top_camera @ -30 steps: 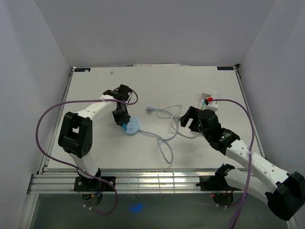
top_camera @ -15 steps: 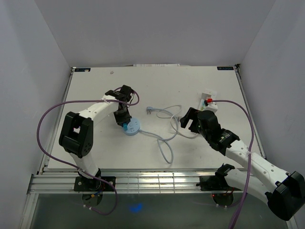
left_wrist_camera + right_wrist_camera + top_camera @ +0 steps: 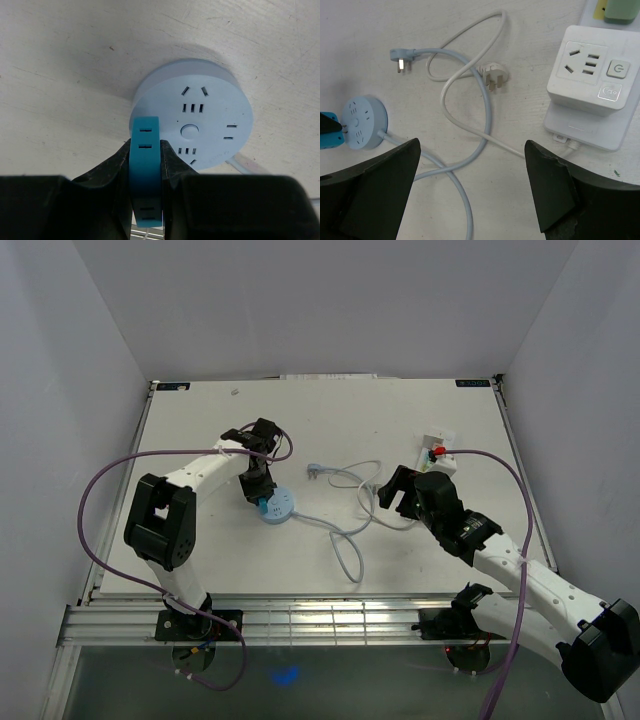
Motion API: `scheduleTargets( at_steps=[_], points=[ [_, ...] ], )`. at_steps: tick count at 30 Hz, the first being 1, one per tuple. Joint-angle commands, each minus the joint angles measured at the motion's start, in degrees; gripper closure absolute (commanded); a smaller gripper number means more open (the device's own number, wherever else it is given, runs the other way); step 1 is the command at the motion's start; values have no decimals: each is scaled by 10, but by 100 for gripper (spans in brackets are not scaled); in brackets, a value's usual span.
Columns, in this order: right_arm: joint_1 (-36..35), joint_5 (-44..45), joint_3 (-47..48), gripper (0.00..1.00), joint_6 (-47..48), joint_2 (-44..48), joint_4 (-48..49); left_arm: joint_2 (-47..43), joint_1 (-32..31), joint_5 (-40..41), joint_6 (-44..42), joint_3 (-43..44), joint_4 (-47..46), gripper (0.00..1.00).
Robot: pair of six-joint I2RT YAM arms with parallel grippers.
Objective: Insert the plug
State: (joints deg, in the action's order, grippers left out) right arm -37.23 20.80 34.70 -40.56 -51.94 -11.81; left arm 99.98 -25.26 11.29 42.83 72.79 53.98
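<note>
My left gripper (image 3: 145, 150) is shut on a teal plug block (image 3: 145, 131) with slots in its face. It holds the block at the near left rim of a round light-blue socket hub (image 3: 200, 117) that lies flat on the table. In the top view the left gripper (image 3: 258, 500) sits at the hub's (image 3: 279, 506) left edge. The right gripper (image 3: 470, 175) stands open above crossed cables with nothing between its fingers. In the top view this gripper (image 3: 392, 490) is to the right of the hub.
A light-blue cable plug (image 3: 400, 54) and a white plug (image 3: 495, 76) lie loose among looping cables. A white power strip (image 3: 592, 75) sits at the right, near the table's right edge (image 3: 520, 470). White walls stand around the table.
</note>
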Motion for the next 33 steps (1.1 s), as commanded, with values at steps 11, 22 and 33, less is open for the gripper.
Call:
scheduleTargets(
  at_steps=[11,22,33],
  points=[
    [2,0,-5,11,-6,11,19,12,-3,-16,7,-41,-36,100],
    [2,-1,-9,11,-8,18,19,17,-3,2,16,-49,-37,100],
    [2,-1,-14,11,-9,21,19,32,-8,-7,28,-73,-58,100]
  ],
)
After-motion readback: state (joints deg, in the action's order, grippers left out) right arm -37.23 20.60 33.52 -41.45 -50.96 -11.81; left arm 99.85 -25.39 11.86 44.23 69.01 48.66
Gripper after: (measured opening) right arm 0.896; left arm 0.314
